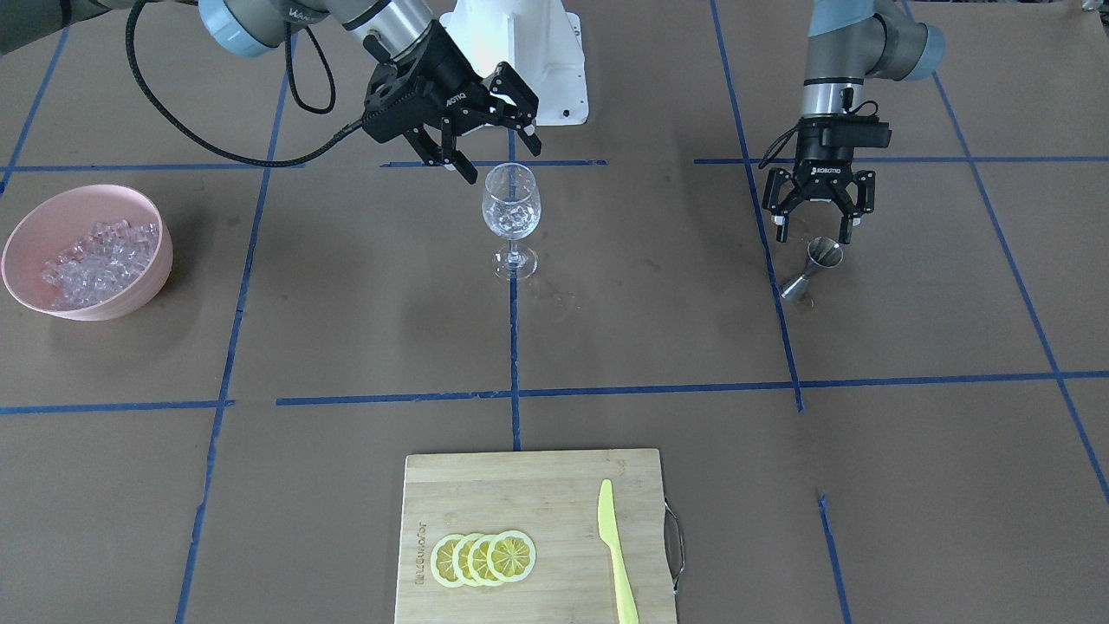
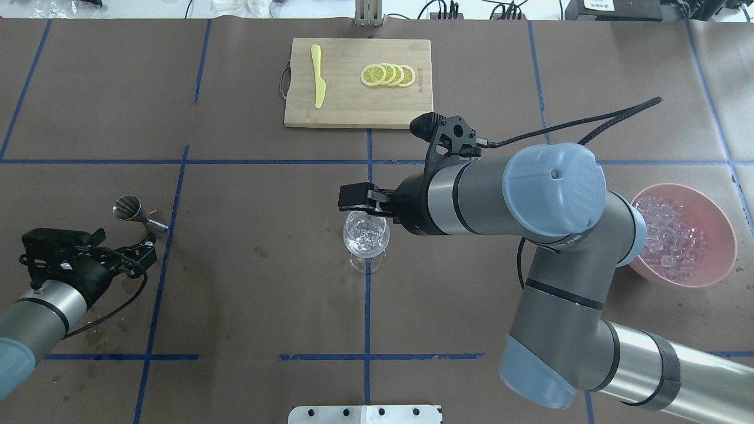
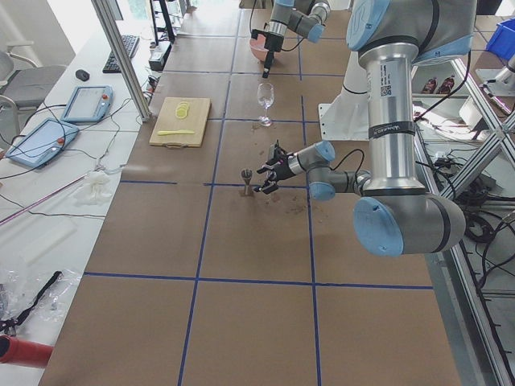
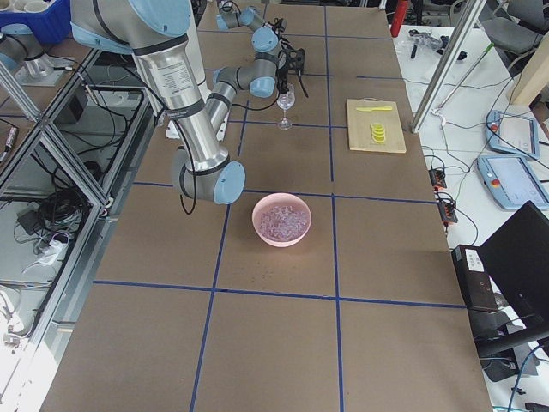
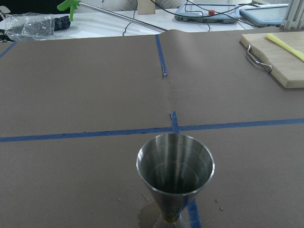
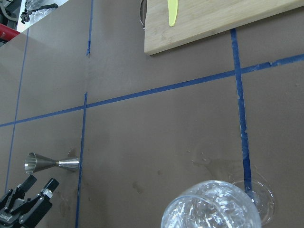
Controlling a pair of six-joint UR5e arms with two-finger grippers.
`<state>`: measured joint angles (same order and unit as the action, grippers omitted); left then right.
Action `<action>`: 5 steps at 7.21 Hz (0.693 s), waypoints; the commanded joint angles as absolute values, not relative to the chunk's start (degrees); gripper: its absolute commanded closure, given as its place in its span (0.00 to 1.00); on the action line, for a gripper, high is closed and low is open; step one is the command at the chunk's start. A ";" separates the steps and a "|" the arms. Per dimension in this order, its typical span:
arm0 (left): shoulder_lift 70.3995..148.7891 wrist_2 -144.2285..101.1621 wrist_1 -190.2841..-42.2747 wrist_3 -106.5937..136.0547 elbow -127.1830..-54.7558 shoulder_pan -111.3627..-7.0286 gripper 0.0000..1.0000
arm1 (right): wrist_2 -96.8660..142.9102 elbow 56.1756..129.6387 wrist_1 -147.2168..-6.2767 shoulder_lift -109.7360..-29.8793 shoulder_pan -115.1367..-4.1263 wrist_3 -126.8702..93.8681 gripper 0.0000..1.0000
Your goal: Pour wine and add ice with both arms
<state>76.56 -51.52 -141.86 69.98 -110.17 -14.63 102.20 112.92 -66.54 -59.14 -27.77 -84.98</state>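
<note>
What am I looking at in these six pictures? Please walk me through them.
Two robot arms with black two-finger grippers work at a brown table. Four fixed cameras watch from across, from above and behind, and from each end; two more sit on the wrists. The right gripper hovers open just above a wine glass holding some ice. The left gripper is open, close to a small metal measuring cup. Also there: a pink bowl of more ice, and a cutting board with lemon slices and a yellow knife. Nothing is held.
</note>
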 commanded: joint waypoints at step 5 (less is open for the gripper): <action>73.47 -79.48 -130.48 55.84 -126.97 -30.28 0.00 | 106.50 116.80 -80.48 -60.38 -35.13 -79.22 0.00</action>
<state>73.13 -72.54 -135.73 59.29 -122.61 -25.39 104.72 116.41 -77.68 -60.01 -32.34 -82.03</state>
